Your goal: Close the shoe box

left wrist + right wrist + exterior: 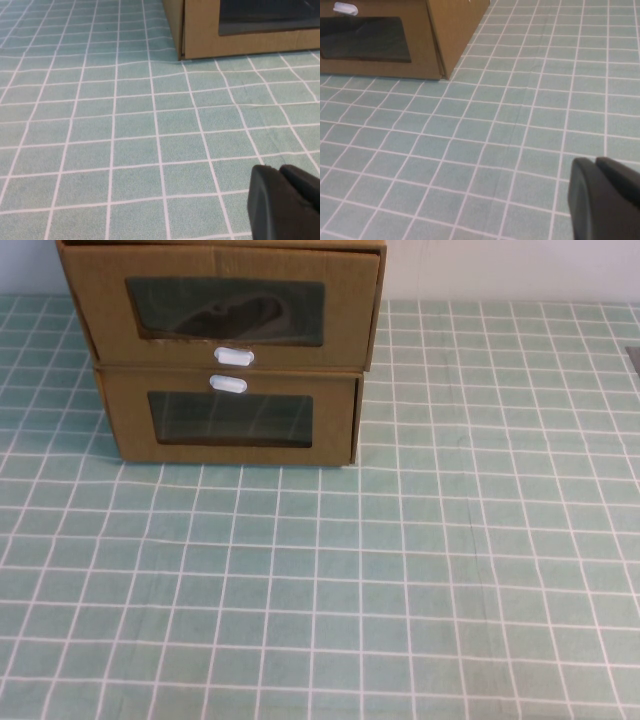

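Two stacked cardboard boxes sit at the far left of my table, on a green cloth (450, 570) ruled with a white grid; a pale wall runs behind them. The cloth shows a few shallow creases near the middle.

Neither arm appears in my high view. From the left wrist camera I see the left gripper (287, 202) as a dark tip low over the cloth, near the lower box's corner but apart from it. From the right wrist camera the right gripper (605, 197) is likewise a dark shape over bare cloth, well apart from the boxes. I cannot tell whether either one is parted or pressed together.

On top sits the shoe box (222, 305), its white pull tab (233, 356) just under its clear window (228, 310). Through that window I make out a dark rounded shape, though I cannot say what it is. Its front stands forward of the lower box (232, 420) beneath it. That lower box carries its white tab (227, 384) above its window, and the pane looks dark with nothing I can identify inside.
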Robot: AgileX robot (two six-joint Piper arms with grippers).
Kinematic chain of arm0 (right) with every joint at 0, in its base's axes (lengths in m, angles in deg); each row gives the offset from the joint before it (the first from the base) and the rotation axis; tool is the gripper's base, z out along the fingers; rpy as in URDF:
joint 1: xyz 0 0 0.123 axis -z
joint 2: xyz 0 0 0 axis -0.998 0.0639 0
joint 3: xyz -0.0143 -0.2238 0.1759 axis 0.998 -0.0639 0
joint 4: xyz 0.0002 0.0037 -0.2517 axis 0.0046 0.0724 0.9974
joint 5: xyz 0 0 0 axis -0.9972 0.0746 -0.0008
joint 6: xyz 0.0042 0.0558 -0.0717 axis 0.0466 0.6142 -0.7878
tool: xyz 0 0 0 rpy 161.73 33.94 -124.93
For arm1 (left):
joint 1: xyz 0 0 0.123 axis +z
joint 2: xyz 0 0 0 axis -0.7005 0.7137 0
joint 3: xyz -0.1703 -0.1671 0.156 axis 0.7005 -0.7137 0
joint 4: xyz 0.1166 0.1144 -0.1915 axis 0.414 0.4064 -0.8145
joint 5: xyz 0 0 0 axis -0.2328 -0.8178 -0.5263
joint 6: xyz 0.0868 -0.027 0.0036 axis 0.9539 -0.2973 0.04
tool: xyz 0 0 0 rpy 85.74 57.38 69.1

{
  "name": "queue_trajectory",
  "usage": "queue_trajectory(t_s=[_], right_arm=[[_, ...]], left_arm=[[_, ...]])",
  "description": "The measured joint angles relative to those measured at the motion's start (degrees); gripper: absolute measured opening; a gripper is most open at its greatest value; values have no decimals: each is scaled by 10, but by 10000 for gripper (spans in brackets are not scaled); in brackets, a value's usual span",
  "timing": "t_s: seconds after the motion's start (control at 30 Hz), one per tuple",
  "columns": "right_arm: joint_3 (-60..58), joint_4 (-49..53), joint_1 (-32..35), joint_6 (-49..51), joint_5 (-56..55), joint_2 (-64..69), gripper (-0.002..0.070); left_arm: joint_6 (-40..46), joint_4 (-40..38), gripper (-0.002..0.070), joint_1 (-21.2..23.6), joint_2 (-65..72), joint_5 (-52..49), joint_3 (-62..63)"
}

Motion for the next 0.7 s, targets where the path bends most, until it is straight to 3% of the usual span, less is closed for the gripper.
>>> queue_trajectory(t_s=[0.53, 0.7], right_arm=[[0, 1, 1, 0, 0, -3, -14], [-8, 21, 44, 0, 2, -58, -14]], left_arm=[[0, 1, -5, 0, 0, -1, 0], [0, 1, -5, 0, 0, -1, 0]])
